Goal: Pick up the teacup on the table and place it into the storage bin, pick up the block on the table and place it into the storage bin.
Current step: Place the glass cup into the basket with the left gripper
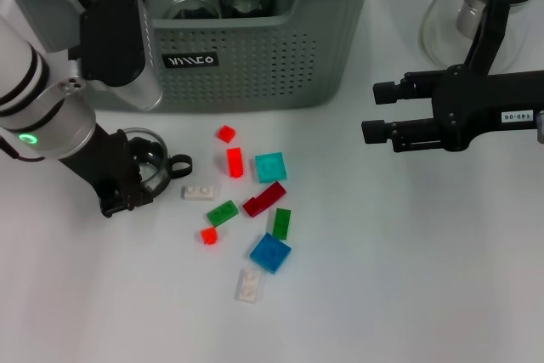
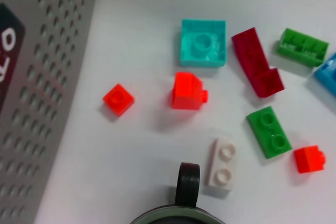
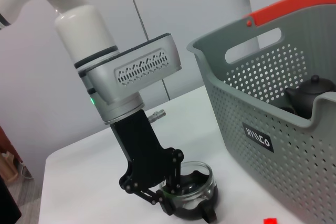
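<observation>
Left end effector (image 1: pixel 136 178) is down at the surface's (image 1: pixel 408 278) left side, closed on the rim of the glass teacup (image 1: pixel 151 163). Cup sits upright on the surface in front of the storage bin (image 1: pixel 255 65), its black handle (image 1: pixel 179 161) pointing right toward the blocks. Right wrist view confirms fingers straddling the cup wall.

Blocks, ten loose in the middle: three red-orange, two green, two white, one teal (image 1: pixel 271 166), one blue (image 1: pixel 270 252), one dark red (image 1: pixel 264 199). The white two-stud block (image 1: pixel 200 192) next to the cup lies long axis left-right.

Bin at the far edge holds dark glassware. Glass pot (image 1: pixel 484 6) at the far right corner.

Right end effector (image 1: pixel 378 111) hovers at the right, fingers apart, holding nothing.
</observation>
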`<state>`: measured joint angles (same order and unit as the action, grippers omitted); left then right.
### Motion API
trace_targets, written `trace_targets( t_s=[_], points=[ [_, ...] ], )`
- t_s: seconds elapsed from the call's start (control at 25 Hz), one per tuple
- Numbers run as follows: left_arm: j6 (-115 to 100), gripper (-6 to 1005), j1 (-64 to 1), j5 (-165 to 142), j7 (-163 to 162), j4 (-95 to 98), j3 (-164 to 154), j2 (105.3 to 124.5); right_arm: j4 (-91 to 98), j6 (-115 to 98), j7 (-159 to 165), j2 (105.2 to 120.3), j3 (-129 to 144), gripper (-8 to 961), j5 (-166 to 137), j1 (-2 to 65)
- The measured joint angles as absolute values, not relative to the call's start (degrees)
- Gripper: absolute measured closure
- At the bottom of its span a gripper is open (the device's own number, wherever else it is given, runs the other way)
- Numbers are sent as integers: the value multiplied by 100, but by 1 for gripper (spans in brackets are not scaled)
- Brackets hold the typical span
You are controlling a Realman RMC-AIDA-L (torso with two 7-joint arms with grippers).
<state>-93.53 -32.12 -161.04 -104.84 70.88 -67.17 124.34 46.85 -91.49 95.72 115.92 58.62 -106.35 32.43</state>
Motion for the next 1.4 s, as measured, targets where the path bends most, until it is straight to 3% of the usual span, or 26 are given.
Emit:
trace_targets(
  t_s=[0.2,0.32,0.6,0.76,1.0,1.16,1.4],
  points=[
    [-9744,966,-3261,-15808,-10478,7267,-6432,12415,4685,-9149,9566,11589,5862,205,-10635,3238],
    [-10479,966,-3488,-15274,-10423,7335,-5719,12338,4678,-9151,9555,11579,5862,205,-10635,3236],
    [-11500,966,-4146,-13239,-10777,7208,-3255,11873,4629,-9192,9530,11575,5863,205,-10723,3226],
    [-10729,966,-4342,-12634,-11317,7006,-2968,11579,4626,-9202,9539,11579,5862,205,-10826,3228],
    [-8416,965,-4682,-12910,-11901,6346,-3912,11388,4623,-9238,9566,11591,5873,205,-10846,3289],
    [-7012,966,-4985,-13524,-12341,5682,-4711,11374,4623,-9243,9599,11614,5901,205,-10846,3324],
    [-5937,965,-5453,-14685,-12750,4927,-5297,11590,4623,-9252,9660,11628,5899,205,-10846,3332]
  ],
)
